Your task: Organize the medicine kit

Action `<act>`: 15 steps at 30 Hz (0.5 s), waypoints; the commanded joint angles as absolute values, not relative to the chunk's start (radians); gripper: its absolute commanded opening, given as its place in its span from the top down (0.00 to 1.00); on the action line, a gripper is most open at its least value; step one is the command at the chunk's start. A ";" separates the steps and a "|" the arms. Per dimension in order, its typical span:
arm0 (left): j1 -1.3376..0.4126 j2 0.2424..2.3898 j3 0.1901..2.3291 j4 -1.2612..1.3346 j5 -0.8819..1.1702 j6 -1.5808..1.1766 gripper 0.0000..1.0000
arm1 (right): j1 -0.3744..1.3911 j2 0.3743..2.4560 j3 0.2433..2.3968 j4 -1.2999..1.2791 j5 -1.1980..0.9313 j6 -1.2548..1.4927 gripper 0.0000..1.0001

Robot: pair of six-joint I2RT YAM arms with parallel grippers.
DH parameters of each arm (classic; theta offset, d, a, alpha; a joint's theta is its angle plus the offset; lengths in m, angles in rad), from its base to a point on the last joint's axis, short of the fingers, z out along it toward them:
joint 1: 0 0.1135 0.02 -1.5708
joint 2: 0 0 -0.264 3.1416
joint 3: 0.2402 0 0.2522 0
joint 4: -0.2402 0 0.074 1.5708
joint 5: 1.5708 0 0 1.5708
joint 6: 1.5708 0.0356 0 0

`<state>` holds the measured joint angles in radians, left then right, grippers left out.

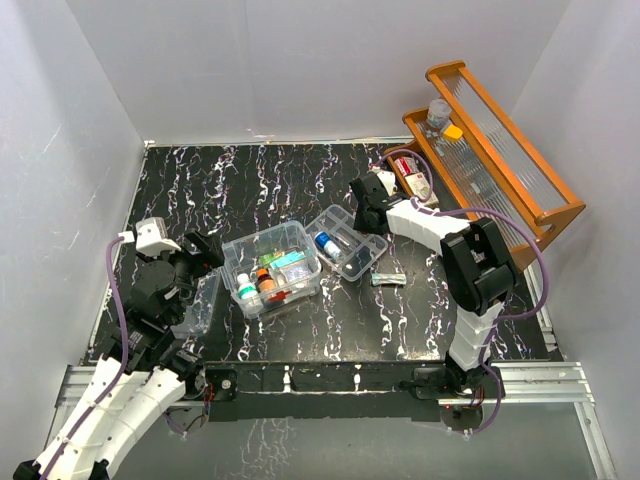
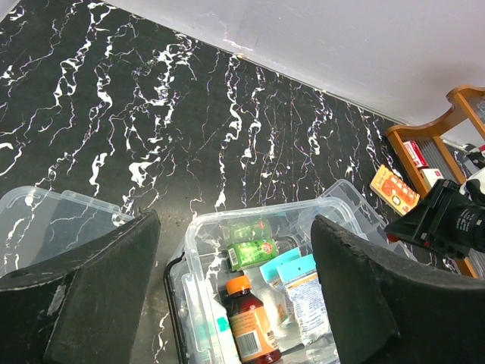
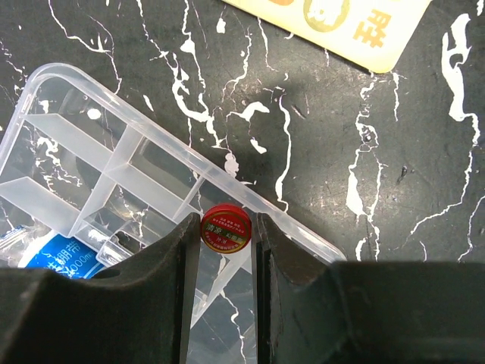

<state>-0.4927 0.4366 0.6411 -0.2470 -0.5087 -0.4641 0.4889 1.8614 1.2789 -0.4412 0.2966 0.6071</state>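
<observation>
The medicine kit [image 1: 272, 262] is an open clear box at mid-table holding an orange-capped brown bottle [image 2: 246, 318], a green box [image 2: 254, 252] and blue-topped sachets [image 2: 303, 284]. Its clear lid [image 1: 200, 305] lies to its left. My left gripper [image 2: 235, 221] is open and empty, hovering to the left of the kit. A clear divider tray [image 3: 114, 163] lies to the right of the kit. My right gripper [image 3: 225, 220] is shut on a small round red tin [image 3: 225, 228], held over the tray's far edge. That gripper also shows in the top view [image 1: 368, 222].
An orange-brown wooden rack [image 1: 520, 165] stands at the right with a bottle [image 1: 438, 112] and small boxes on it. A yellow-orange packet [image 2: 394, 189] lies near the rack. A small strip [image 1: 388, 279] lies on the table right of the tray.
</observation>
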 commanded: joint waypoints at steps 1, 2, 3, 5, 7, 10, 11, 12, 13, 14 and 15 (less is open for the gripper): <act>-0.493 0.439 0.644 -0.233 -0.506 -0.453 0.20 | 0.494 1.794 1.284 -0.412 0.346 0.613 0.76; -0.493 0.439 0.644 -0.232 -0.506 -0.453 0.20 | 0.494 1.795 1.283 -0.412 0.347 0.612 0.76; -0.492 0.439 0.644 -0.232 -0.506 -0.453 0.20 | 0.494 1.800 1.286 -0.414 0.345 0.612 0.76; -0.492 0.439 0.644 -0.232 -0.505 -0.453 0.20 | 0.493 1.814 1.295 -0.425 0.340 0.614 0.76; -0.492 0.439 0.644 -0.234 -0.507 -0.453 0.20 | 0.494 1.827 1.298 -0.429 0.335 0.616 0.76; -0.492 0.437 0.644 -0.233 -0.508 -0.453 0.20 | 0.494 1.841 1.298 -0.431 0.330 0.618 0.76; -0.493 0.437 0.644 -0.233 -0.508 -0.453 0.20 | 0.494 1.844 1.299 -0.430 0.326 0.617 0.76; -0.492 0.438 0.644 -0.233 -0.508 -0.453 0.20 | 0.494 1.848 1.301 -0.430 0.318 0.614 0.75; -0.493 0.439 0.644 -0.232 -0.507 -0.453 0.20 | 0.494 1.851 1.303 -0.429 0.314 0.613 0.75; -0.492 0.440 0.644 -0.232 -0.506 -0.453 0.20 | 0.493 1.854 1.305 -0.429 0.310 0.612 0.75; -0.493 0.441 0.644 -0.233 -0.505 -0.453 0.20 | 0.494 1.856 1.306 -0.431 0.304 0.611 0.75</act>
